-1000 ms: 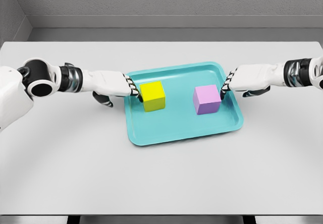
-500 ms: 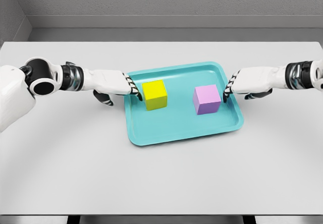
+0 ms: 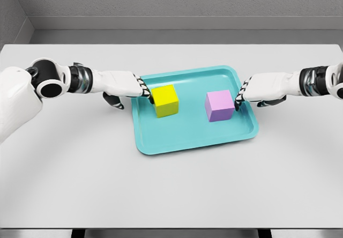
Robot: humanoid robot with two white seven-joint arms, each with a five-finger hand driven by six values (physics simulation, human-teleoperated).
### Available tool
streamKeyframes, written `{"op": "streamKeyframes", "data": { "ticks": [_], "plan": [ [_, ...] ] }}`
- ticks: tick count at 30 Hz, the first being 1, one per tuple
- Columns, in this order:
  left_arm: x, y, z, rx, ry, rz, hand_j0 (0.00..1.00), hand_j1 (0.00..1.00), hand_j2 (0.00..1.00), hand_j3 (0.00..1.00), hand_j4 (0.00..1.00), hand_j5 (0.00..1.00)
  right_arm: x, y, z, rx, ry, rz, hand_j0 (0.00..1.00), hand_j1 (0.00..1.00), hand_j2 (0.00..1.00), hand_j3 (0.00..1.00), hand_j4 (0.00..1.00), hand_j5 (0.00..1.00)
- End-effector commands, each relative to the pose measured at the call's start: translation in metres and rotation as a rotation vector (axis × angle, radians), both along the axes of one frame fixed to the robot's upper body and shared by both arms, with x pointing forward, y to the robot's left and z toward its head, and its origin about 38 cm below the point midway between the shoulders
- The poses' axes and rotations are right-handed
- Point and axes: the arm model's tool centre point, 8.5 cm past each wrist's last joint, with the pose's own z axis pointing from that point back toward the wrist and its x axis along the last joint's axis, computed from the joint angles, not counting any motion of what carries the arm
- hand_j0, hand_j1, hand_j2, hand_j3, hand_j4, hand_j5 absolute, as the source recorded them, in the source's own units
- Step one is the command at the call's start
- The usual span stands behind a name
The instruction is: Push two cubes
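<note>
Fingers of my left hand (image 3: pixel 126 86) are curled, holding nothing, tips against the left face of the yellow cube (image 3: pixel 164 101). My right hand (image 3: pixel 262 88) is likewise clenched, fingertips at the lilac cube's (image 3: pixel 219 105) right face. Both cubes sit apart in the turquoise plastic tray (image 3: pixel 187 136) on the grey surface (image 3: pixel 171 184), edges slightly skewed.

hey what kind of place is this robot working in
Most likely a bare simulated test bench, not a lived-in room: a plain grey table against blank grey walls, holding only a teal tray with a yellow cube and a purple cube.
</note>
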Motion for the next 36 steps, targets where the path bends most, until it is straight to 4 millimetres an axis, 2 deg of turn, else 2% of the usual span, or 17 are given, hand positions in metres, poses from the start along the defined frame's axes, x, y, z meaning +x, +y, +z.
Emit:
{"op": "streamKeyframes", "data": {
  "ticks": [1,14,23,27,33,36],
  "plan": [
    [0.000,-0.003,0.000,-0.006,0.000,-0.005,0.84,0.84,0.84,0.84,0.84,0.84,0.000,0.003,0.000,0.005,-0.001,0.004,0.67,0.67,0.67,0.67,0.67,0.67],
    [0.001,-0.012,0.000,0.003,-0.011,-0.018,0.84,0.84,0.84,0.84,0.84,0.84,-0.002,0.012,-0.001,0.013,0.003,0.027,0.65,0.65,0.65,0.65,0.65,0.65],
    [0.006,0.005,-0.005,0.020,0.003,0.025,0.84,0.84,0.84,0.84,0.84,0.84,-0.002,0.019,0.000,0.020,0.001,0.043,0.65,0.65,0.65,0.65,0.65,0.65],
    [0.012,0.005,-0.004,0.018,0.007,0.041,0.84,0.84,0.84,0.84,0.84,0.84,-0.002,0.021,0.000,0.021,0.000,0.045,0.65,0.65,0.65,0.65,0.65,0.65],
    [0.014,-0.004,-0.006,0.009,0.014,0.037,0.84,0.84,0.84,0.84,0.84,0.84,-0.002,0.023,-0.001,0.022,0.003,0.050,0.64,0.64,0.64,0.64,0.64,0.64],
    [0.014,-0.008,-0.005,0.004,0.012,0.029,0.84,0.84,0.84,0.84,0.84,0.84,-0.001,0.021,-0.001,0.019,0.003,0.046,0.59,0.59,0.59,0.59,0.59,0.59]
  ]
}}
